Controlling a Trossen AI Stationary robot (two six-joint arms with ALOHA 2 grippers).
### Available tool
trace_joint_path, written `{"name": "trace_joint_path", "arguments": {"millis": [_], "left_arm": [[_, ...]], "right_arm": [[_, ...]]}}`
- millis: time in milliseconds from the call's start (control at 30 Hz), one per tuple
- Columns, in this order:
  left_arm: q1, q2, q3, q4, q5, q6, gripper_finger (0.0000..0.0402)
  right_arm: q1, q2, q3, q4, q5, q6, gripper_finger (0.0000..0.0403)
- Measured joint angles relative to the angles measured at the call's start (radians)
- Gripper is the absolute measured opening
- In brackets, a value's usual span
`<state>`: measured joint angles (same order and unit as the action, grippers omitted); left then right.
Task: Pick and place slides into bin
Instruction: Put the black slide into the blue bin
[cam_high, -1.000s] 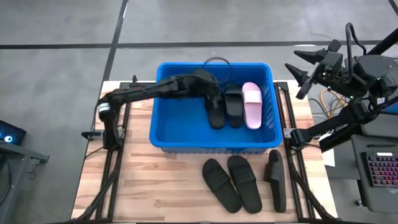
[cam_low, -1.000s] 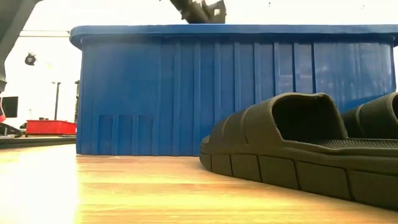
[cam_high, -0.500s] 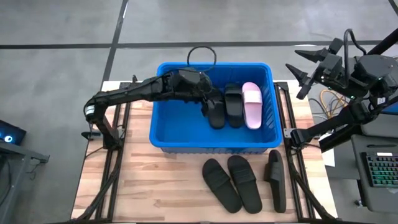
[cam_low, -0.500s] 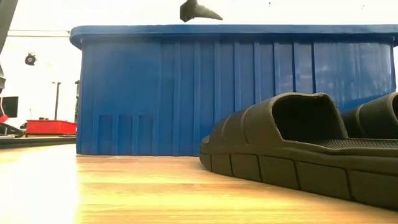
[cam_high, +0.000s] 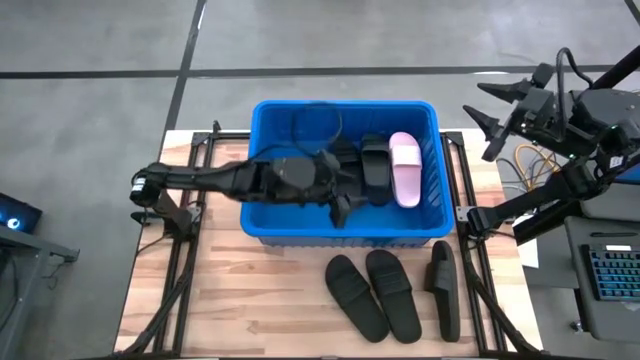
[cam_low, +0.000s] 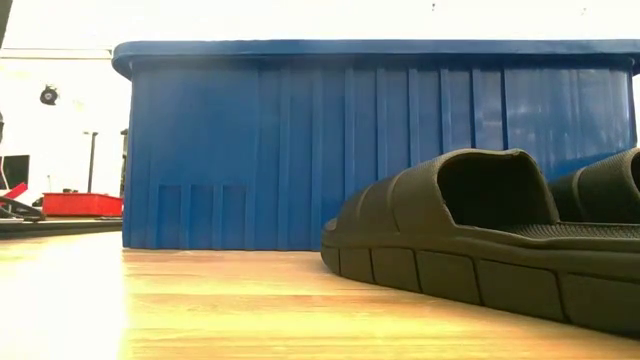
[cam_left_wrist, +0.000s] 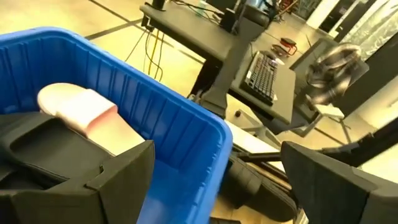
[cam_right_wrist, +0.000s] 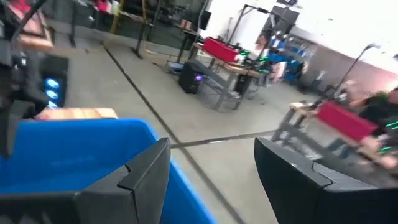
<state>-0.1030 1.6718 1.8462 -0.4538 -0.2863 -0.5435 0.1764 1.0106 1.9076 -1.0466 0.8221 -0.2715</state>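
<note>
Left hand (cam_high: 338, 205) withdrawn, open, slides (cam_high: 375, 168) just beyond

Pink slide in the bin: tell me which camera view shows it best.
The high view: the pink slide lies whole against the bin's right wall. The left wrist view shows only its strap end; the low view's bin wall hides it; the right wrist view misses it.

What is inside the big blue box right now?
Inside the bin lie a pale pink slide and black slides beside it. The left gripper, open and empty, reaches over them and covers part of the black ones, so their number is unclear.
</note>
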Motion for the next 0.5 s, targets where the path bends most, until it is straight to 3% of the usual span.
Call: {"name": "trace_joint_path", "arguments": {"millis": [100,333,500], "left_arm": [[-0.037,0.0,-0.001,0.0,-0.031,0.0,0.0333],[-0.082,-0.029,-0.002,-0.002,-0.018,0.16,0.0332],[-0.095,-0.083,-0.004,-0.072,-0.012,0.316,0.03]], "right_arm": [[0.0,0.0,0.0,0.0,-0.096,0.101,0.0224],[0.0,0.012,0.001,0.011,-0.517,0.381,0.0224],[0.002,0.061,0.0,0.007,-0.568,0.538,0.0224]]}}
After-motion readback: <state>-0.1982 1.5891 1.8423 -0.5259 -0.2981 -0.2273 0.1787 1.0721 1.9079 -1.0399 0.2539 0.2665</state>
